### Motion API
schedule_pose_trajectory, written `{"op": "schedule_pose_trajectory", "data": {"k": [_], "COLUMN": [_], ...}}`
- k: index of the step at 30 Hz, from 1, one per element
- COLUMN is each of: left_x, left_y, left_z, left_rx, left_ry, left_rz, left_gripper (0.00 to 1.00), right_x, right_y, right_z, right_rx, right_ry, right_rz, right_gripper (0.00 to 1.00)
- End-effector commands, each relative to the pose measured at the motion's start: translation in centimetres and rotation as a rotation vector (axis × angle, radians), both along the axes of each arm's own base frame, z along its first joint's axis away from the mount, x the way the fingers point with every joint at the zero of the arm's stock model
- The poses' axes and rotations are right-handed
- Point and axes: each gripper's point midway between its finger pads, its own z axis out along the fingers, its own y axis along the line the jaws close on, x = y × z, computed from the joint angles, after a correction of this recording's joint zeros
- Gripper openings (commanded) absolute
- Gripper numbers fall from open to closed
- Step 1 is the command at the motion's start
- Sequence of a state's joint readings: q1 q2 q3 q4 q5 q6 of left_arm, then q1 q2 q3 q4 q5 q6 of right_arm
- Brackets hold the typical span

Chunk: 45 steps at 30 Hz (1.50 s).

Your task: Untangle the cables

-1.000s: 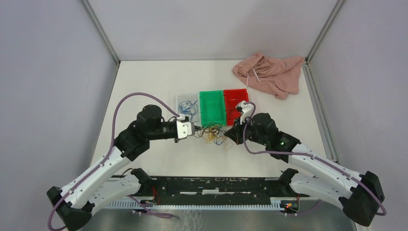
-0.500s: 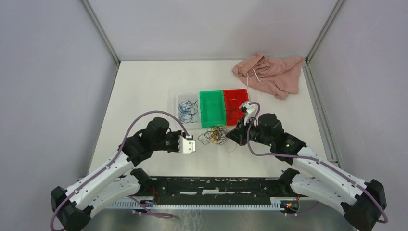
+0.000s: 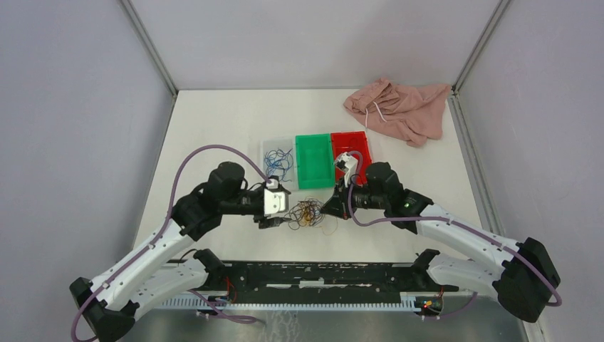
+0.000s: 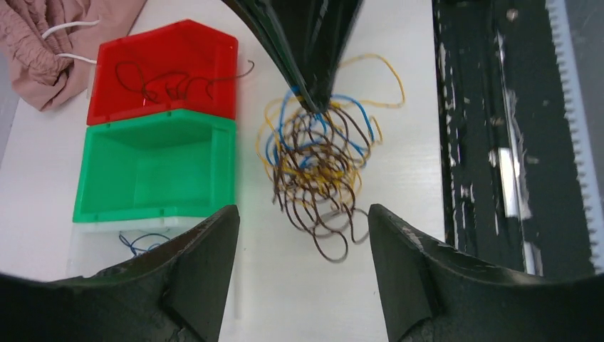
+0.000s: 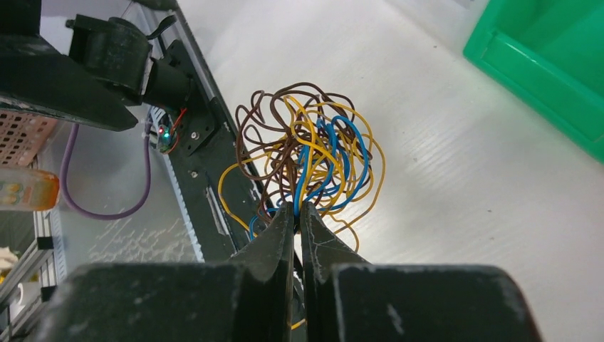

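Our right end effector [image 5: 298, 214] is clamped on the cables [image 5: 313, 160], holding the clump above the desk [image 3: 214, 128] near the green bin [image 3: 314, 161]. Our left end effector [image 4: 300, 214] faces it with jaws spread, likely to pick out a strand. A second ago the left one was closed, and the clump has since shifted nearer our bases.

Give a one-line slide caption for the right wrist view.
Right arm's black fingers shut on a tangled clump of thin brown, yellow and blue wires, green plastic bin behind on the white table.
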<state>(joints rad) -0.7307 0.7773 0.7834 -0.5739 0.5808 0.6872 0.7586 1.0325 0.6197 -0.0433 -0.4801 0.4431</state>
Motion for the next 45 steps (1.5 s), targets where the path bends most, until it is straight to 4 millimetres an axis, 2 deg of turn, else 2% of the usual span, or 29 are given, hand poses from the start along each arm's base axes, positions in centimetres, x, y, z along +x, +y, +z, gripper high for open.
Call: {"op": "schedule_pose_trajectory", "data": {"k": [1,6,10,13,16,20,21,26,29,37,39,42,45], "left_x": [0.9,3.3,2.0,0.8,0.8,1.1,1.2,1.2,1.2,1.3,1.5,1.7,2.0], "left_y": [-2.9,-3.6,-3.6,-3.1,-2.6,-2.4,-2.5,-2.8,-2.7,-2.5,-2.4,-2.0,-0.8], "left_z": [4.2,2.9,0.6,-1.1,-2.1,-1.9,-1.7,-0.7,-0.7,-0.7,-1.1,-2.5,-5.1], "left_rx": [-0.161,-0.163,-0.104,-0.043,-0.010,-0.009,-0.013,-0.040,-0.039,-0.033,-0.023,0.016,0.102], "left_ry": [0.081,0.067,0.112,0.124,0.103,0.070,0.067,0.075,0.069,0.062,0.063,0.061,0.033], "left_rz": [0.021,0.098,0.029,-0.042,-0.045,-0.035,-0.033,-0.026,-0.024,-0.015,-0.008,0.001,0.012], "left_gripper": [0.72,0.62,0.59,0.52,0.35,0.06,0.03,0.03,0.03,0.03,0.03,0.03,0.03], "right_x": [-0.2,-1.4,-1.9,-2.0,-1.6,-1.0,-0.9,-0.2,0.0,-0.3,-0.2,0.2,0.7], "right_y": [2.8,4.1,4.6,4.6,4.6,4.5,4.5,4.2,4.0,4.1,4.0,3.7,3.2], "right_z": [4.6,5.4,5.7,5.9,6.2,6.4,6.3,6.0,5.9,6.1,6.6,8.2,10.7], "right_rx": [0.095,0.105,0.113,0.127,0.142,0.161,0.165,0.161,0.156,0.169,0.183,0.226,0.292], "right_ry": [-0.129,-0.161,-0.177,-0.193,-0.217,-0.244,-0.249,-0.259,-0.265,-0.252,-0.258,-0.281,-0.326], "right_rz": [0.103,0.159,0.178,0.179,0.158,0.123,0.111,0.068,0.053,0.060,0.044,0.002,-0.048], "right_gripper": [0.08,0.09,0.09,0.09,0.10,0.13,0.16,0.29,0.28,0.05,0.03,0.00,0.00]}}
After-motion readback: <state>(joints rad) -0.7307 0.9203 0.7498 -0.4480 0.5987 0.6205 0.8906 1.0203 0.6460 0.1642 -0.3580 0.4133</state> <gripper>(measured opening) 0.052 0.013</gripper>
